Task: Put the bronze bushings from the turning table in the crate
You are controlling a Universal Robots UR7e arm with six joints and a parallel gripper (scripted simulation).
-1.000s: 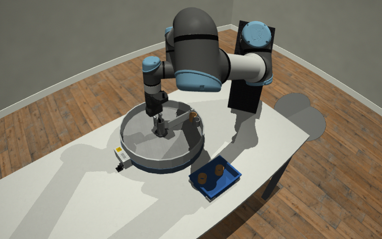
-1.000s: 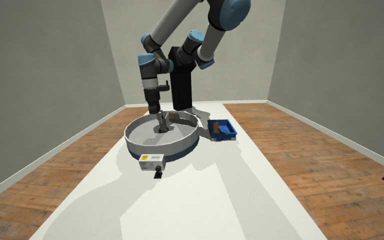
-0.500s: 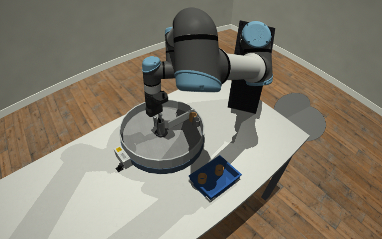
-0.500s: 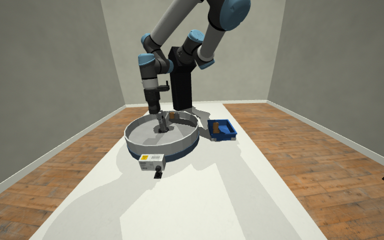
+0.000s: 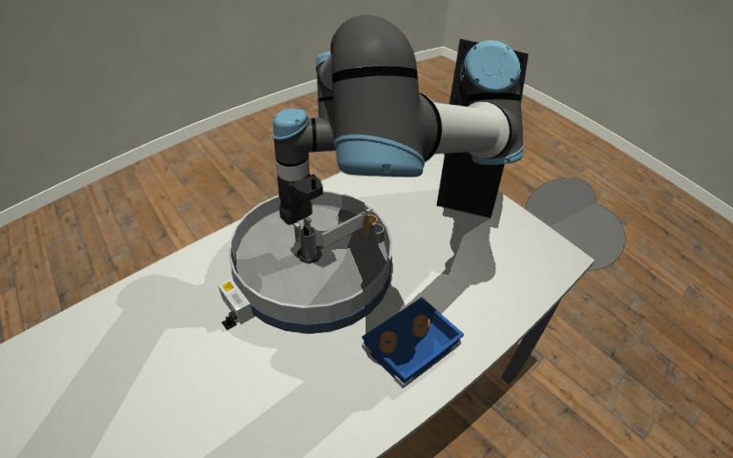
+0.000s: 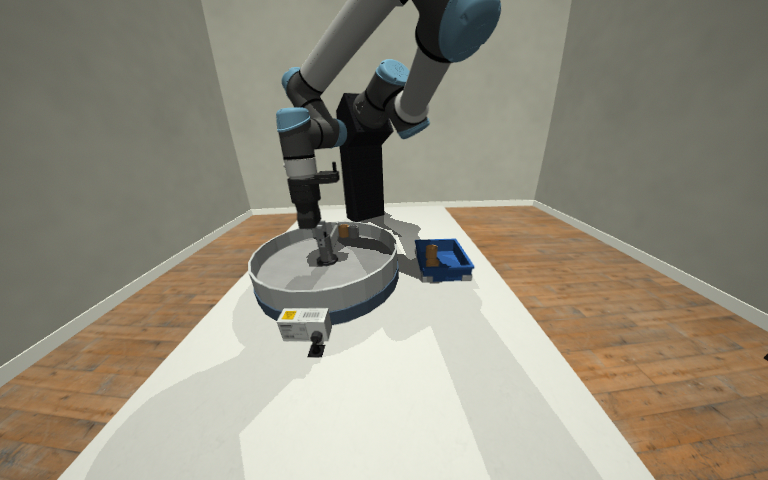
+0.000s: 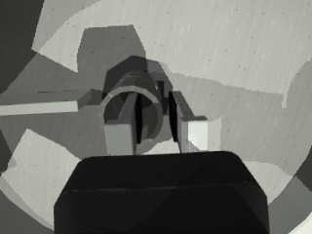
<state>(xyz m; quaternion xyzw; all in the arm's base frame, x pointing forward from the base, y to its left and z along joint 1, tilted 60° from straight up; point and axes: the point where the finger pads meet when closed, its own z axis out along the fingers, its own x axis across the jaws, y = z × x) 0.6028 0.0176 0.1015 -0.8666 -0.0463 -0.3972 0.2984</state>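
Inside, bronze bushings [image 5: 387, 342] [image 6: 432, 255], hollow cylinders; crate [image 5: 411, 372] [image 6: 445, 273] blue, rectangular.
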